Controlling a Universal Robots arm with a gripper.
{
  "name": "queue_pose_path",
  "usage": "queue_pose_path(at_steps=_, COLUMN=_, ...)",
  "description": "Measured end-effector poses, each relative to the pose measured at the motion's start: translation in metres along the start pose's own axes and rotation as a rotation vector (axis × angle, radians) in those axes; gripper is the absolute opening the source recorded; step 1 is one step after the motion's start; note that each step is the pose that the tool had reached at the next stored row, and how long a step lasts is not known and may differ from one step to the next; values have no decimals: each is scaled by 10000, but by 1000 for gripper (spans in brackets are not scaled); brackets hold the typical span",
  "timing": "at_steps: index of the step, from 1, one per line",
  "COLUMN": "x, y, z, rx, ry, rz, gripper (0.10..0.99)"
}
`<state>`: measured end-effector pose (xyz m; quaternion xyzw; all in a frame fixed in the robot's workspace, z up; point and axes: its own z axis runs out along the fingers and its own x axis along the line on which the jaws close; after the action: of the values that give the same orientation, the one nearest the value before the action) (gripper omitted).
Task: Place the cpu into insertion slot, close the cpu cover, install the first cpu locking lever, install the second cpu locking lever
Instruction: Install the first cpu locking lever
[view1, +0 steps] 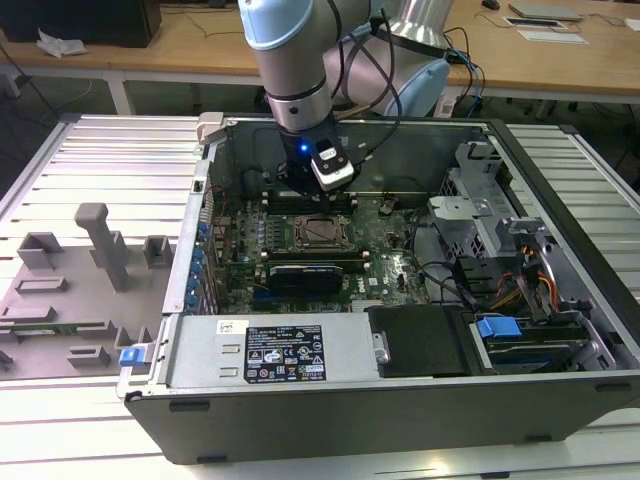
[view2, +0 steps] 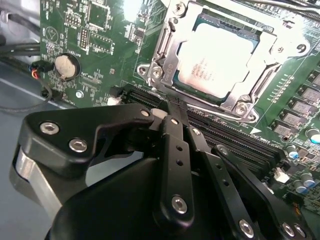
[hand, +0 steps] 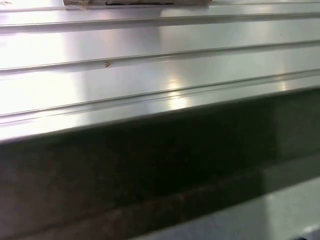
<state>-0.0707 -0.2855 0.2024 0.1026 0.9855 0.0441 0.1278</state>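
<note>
Table (view1: 110, 160) of ribbed metal underneath it all, and lying open on it is the big computer case (view1: 400, 400), side panel off so the work can be reached from above. At nine o'clock of the case in the exterior view sits a grey parts fixture (view1: 70, 300). The arm (view1: 290, 60) drops in from twelve o'clock and hangs over the green motherboard (view1: 385, 255), just on the twelve o'clock side of the socket area at the board's middle. Now the hand (view2: 172, 106) in the second wrist view: fingers clenched tight together, nothing visible between them, tips poised over the long black memory slots (view2: 235, 140) right beside the socket. That reads to me as a hand set to push, not to pick. The cpu cover (view2: 167, 50) lies flat, its steel frame ringing the chip, and through its cut-out shines the cpu (view2: 215, 57), seated level in the insertion slot beneath. Placing and covering look done; whether either locking lever is latched I cannot tell. Smallest of all, a coin cell (view2: 66, 65) sits well clear of the socket.
</note>
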Motion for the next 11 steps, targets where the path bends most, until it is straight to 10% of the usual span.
queue_pose_path(at_steps=11, x=9, y=17, z=21, rx=110, ry=-51, rz=432, gripper=106)
